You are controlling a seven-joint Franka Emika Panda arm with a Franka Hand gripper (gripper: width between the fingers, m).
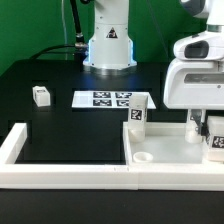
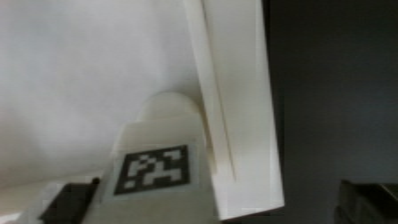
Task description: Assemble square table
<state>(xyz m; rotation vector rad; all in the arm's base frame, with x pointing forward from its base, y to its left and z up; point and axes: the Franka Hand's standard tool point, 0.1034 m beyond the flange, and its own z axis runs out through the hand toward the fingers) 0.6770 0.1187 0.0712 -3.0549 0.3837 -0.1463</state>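
One hand (image 1: pixel 204 130), fingers spread, gripping nothing | square table top (image 1: pixel 160 152) at bench corner, exterior view's right | tagged leg (image 2: pixel 155 168) directly beneath hand, beside top's rim | judgement: closing the fingers grips it

Marker board (image 1: pixel 105 98) between lone leg block (image 1: pixel 41 95) and square top (image 1: pixel 175 148)
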